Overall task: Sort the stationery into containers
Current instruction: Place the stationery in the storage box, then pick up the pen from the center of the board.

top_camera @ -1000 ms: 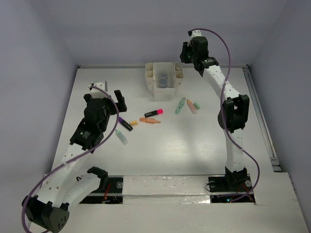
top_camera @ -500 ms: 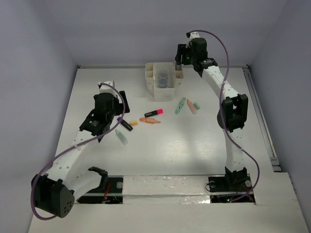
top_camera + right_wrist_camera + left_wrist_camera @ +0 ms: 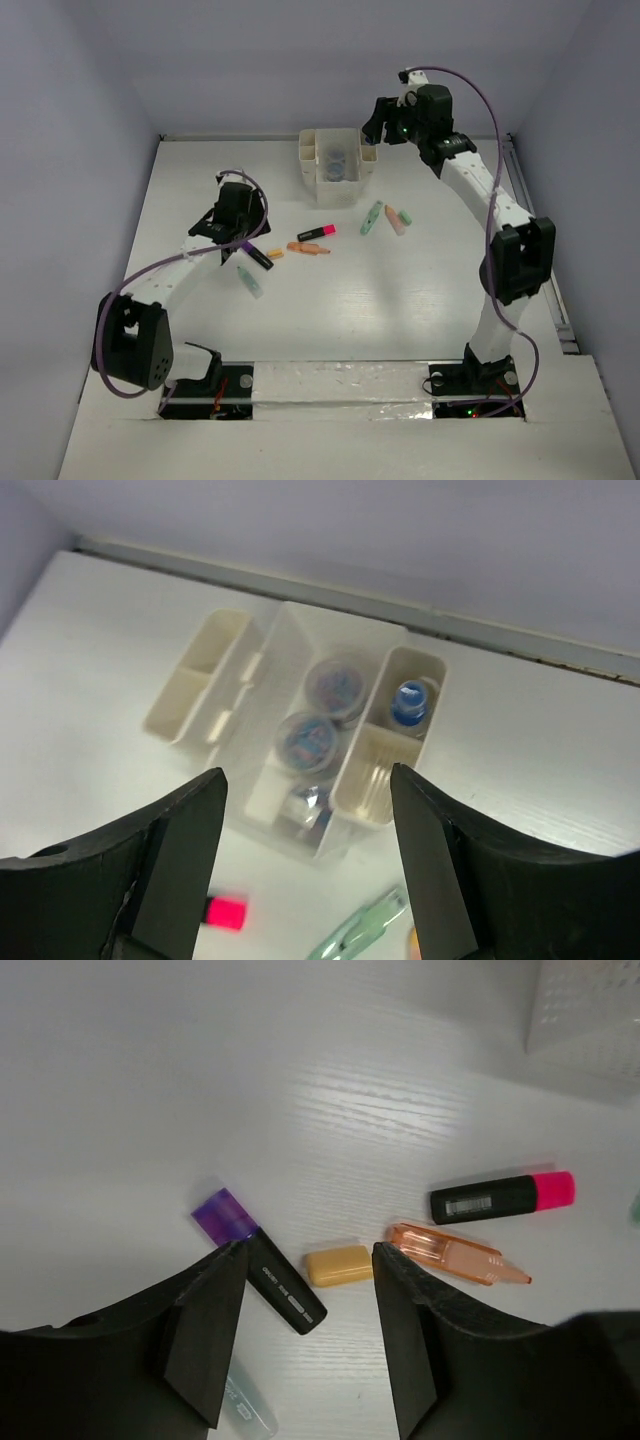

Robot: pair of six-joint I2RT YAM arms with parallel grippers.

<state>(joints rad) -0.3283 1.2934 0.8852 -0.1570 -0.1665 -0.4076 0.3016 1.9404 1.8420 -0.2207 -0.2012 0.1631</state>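
Our left pincer (image 3: pixel 310 1252) stands open over the purple-capped black marker (image 3: pixel 287 1284), seemingly to pinch it; our right pincer (image 3: pixel 308 780) hangs open, empty, above the organizer (image 3: pixel 215 645).

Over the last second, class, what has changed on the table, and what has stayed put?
The left end effector swung forward and to the right, narrowing its jaws, and now hovers above the black marker without gripping it. The right end effector stays above the organizer, jaws open and empty, while its elbow swung outward. Every marker and the organizer lie where they did.
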